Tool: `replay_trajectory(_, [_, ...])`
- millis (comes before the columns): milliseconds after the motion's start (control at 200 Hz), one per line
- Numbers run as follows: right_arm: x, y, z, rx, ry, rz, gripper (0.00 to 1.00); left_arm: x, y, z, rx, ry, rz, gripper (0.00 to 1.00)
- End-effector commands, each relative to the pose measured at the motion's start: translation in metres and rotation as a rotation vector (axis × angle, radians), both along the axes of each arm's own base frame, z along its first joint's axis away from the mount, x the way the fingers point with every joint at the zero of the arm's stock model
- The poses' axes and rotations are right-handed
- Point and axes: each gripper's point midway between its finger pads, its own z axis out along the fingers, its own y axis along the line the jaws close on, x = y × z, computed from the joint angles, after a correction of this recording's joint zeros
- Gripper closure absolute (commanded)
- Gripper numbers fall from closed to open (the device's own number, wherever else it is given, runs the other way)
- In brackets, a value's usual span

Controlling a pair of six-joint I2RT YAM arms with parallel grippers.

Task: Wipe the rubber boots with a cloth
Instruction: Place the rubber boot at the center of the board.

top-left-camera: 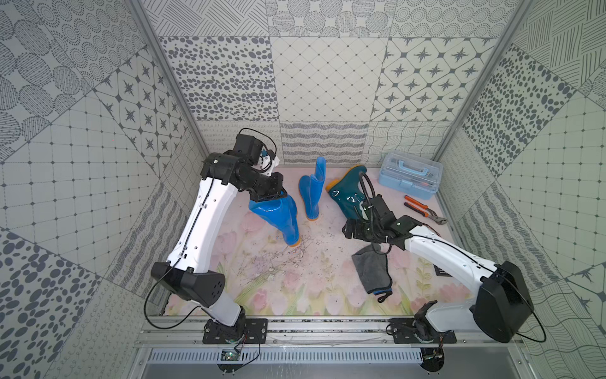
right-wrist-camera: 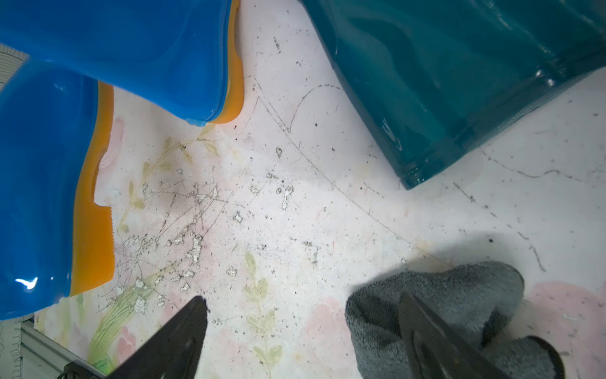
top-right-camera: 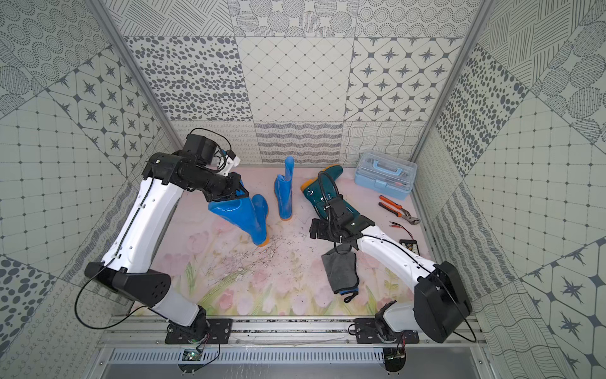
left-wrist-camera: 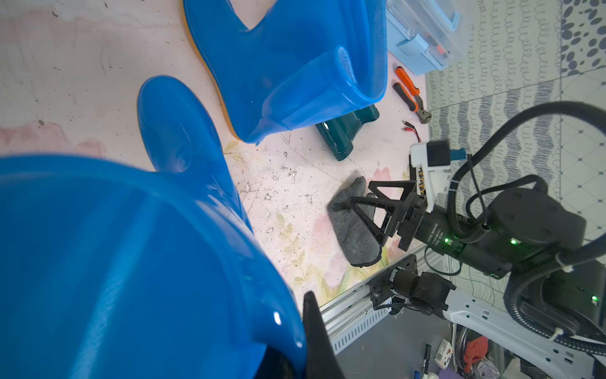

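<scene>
**Wiping not yet begun.** A tilted blue boot (top-left-camera: 278, 218) is gripped at its shaft rim by the clenched left gripper (top-left-camera: 267, 196). The grey cloth (top-left-camera: 372, 270) lies ungrasped on the table (top-left-camera: 295, 288), under the spread right gripper (right-wrist-camera: 301, 300). The second blue boot (top-left-camera: 311, 193) and the teal boot (top-left-camera: 344, 193) are judged still unwiped.

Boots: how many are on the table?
3. The left gripper holds the near blue boot by its top; the far blue boot is mid-table; the teal boot lies beside it, partly behind the right arm.
</scene>
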Motion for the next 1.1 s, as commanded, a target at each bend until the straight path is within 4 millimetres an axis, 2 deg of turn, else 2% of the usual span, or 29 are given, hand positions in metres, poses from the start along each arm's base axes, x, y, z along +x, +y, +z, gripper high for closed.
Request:
replay_trajectory(0, [0.026,0.011,0.013,0.051,-0.047,0.036,0.07,0.041,-0.001,-0.004,0.027,-0.090,-0.080,1.00])
replay_trajectory(110, [0.044,0.011,0.010,0.065,-0.043,0.033,0.08,0.063,0.003,-0.015,0.060,-0.067,-0.072,1.00])
replay_trajectory(360, [0.075,0.013,-0.001,0.062,-0.029,0.028,0.08,0.099,0.021,-0.014,0.068,-0.105,-0.035,1.00])
replay_trajectory(635, [0.116,0.038,-0.016,0.086,-0.030,0.049,0.08,0.145,0.031,-0.032,0.014,-0.110,0.009,1.00])
replay_trajectory(870, [0.140,0.051,-0.023,0.094,-0.036,0.054,0.08,0.159,0.023,-0.027,-0.050,-0.138,0.008,1.00])
replay_trajectory(1090, [0.150,0.065,-0.024,0.145,-0.039,0.079,0.08,0.153,0.008,-0.003,-0.127,-0.176,-0.009,1.00])
